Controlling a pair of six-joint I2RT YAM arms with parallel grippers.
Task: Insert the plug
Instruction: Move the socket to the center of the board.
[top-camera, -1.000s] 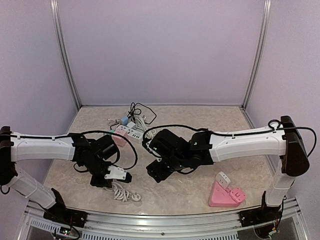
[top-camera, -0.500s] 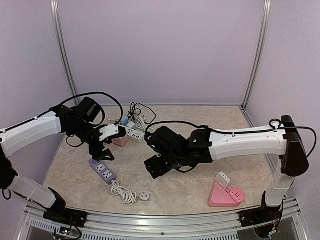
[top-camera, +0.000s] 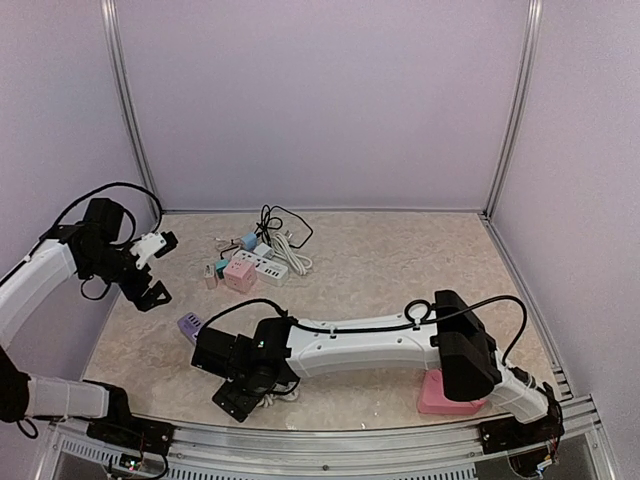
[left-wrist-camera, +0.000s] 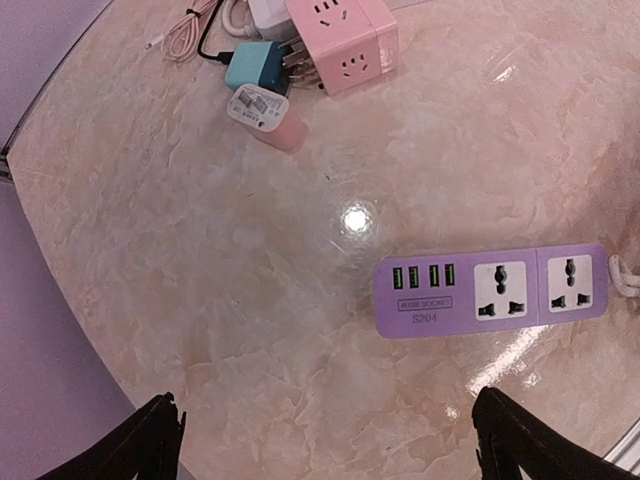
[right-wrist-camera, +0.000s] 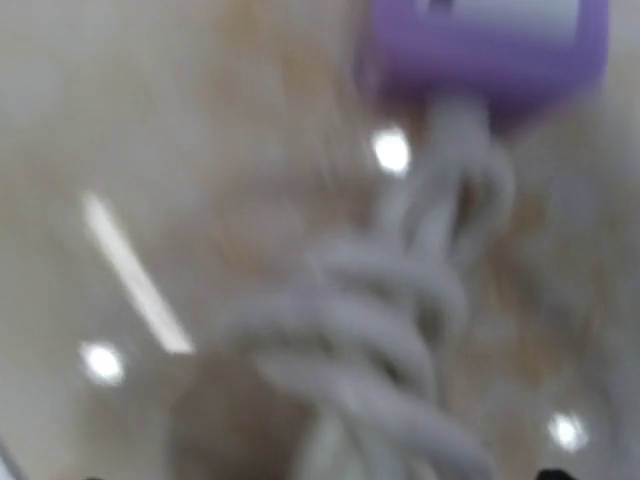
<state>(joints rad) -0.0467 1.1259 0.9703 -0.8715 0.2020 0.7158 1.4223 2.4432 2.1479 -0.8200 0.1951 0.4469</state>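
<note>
A purple power strip (left-wrist-camera: 490, 290) with USB ports and two sockets lies flat on the table, its far end (top-camera: 190, 323) showing beside my right arm. Its white cord is coiled (right-wrist-camera: 400, 300) at the strip's end. The plug itself I cannot pick out in the blur. My left gripper (left-wrist-camera: 325, 400) hangs open and empty, high above the strip's left side, at the far left (top-camera: 158, 268). My right gripper (top-camera: 240, 398) is low over the cord coil, jaws wide apart, holding nothing.
A pink cube socket (left-wrist-camera: 345, 40), a teal adapter (left-wrist-camera: 255, 68) and a white-and-pink adapter (left-wrist-camera: 265, 115) sit in a cluster with tangled cables (top-camera: 280, 225) at the back. A pink wedge stand (top-camera: 445, 395) sits near right. My right arm (top-camera: 370, 340) spans the table's front.
The left gripper opened and pulled up and back to the far left, leaving the purple strip on the table. The right arm swept to the near left, down over the cord coil.
</note>
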